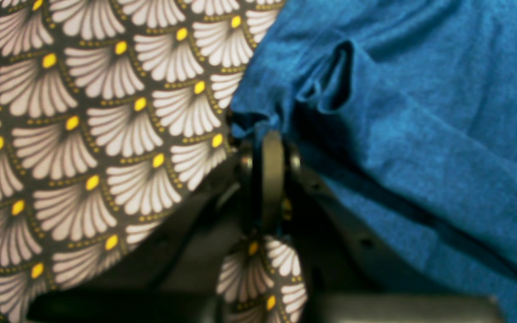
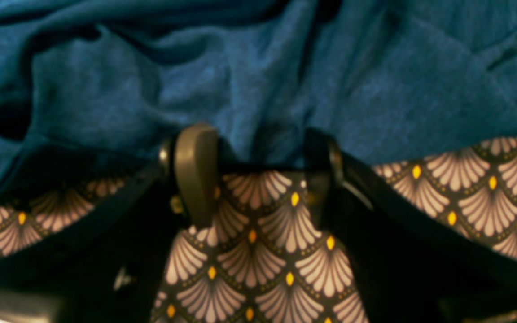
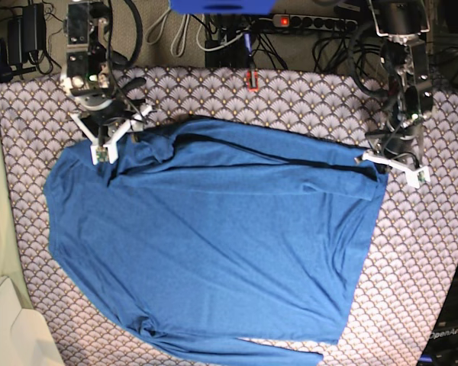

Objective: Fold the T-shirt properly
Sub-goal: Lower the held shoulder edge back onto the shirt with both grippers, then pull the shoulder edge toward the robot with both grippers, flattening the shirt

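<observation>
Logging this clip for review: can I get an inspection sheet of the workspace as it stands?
Surface: table under a fan-patterned cloth.
Job's things: blue shirt spread out, wrinkled, far edge folded over.
Clutter: nothing seen on the cloth.
Grippers: left gripper shut on the shirt's edge; right gripper open at the shirt's edge, cloth pattern showing between its fingers.
Cables: tangle of cables and a power strip beyond the table.
Surroundings: pale box at the near corner.

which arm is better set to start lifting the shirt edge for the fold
Left. Its fingers are already shut on a bunched corner of the blue T-shirt. The right fingers are open, straddling the shirt's edge over the scallop-patterned cloth, and must close first.
</observation>
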Controlling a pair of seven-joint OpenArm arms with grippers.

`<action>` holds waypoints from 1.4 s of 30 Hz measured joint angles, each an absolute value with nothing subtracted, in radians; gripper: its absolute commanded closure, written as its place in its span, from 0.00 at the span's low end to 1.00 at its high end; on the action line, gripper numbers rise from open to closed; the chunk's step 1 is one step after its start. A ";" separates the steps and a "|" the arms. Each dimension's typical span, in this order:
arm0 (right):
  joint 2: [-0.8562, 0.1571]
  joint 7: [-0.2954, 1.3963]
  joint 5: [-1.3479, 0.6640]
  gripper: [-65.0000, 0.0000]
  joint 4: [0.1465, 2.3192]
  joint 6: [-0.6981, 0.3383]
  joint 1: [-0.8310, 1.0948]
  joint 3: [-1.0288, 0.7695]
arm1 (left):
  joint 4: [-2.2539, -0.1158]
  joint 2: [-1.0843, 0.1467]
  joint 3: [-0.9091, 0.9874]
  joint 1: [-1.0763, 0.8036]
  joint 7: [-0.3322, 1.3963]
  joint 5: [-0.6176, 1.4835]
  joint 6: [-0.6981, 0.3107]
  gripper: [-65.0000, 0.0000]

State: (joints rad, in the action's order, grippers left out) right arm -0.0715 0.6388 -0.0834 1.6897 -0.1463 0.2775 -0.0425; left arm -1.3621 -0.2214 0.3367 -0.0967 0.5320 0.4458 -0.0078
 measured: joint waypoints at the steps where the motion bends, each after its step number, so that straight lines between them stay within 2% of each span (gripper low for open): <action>1: -0.071 0.638 -0.084 0.51 1.690 -0.146 0.278 -0.043 | -1.362 -0.221 0.337 -0.096 0.532 0.445 -0.008 0.98; 4: -0.071 0.638 -0.084 0.52 1.690 -0.146 0.279 -0.043 | -1.362 -0.221 0.337 -0.097 0.532 0.446 -0.008 0.98; 6: -0.072 0.638 -0.083 0.57 1.690 -0.146 0.278 -0.043 | -1.362 -0.221 0.337 -0.097 0.532 0.445 -0.008 0.98; 9: -0.071 0.640 -0.084 0.73 1.690 -0.146 0.279 -0.043 | -1.362 -0.221 0.337 -0.097 0.532 0.446 -0.008 0.98; 12: -0.072 0.640 -0.084 0.96 1.690 -0.146 0.279 -0.043 | -1.362 -0.221 0.337 -0.097 0.532 0.446 -0.008 0.98; 13: -0.072 0.639 -0.084 1.00 1.689 -0.146 0.281 -0.043 | -1.362 -0.221 0.337 -0.097 0.532 0.446 -0.008 0.98; 42: -0.091 0.632 -0.091 1.00 1.792 -0.150 0.350 -0.104 | -1.416 -0.221 0.336 -0.152 0.542 0.449 -0.008 0.98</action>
State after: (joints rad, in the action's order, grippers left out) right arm -0.0914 0.6323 -0.0910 1.7920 -0.1497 0.3496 -0.1036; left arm -1.4158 -0.2214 0.3363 -0.1524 0.5415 0.4488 -0.0078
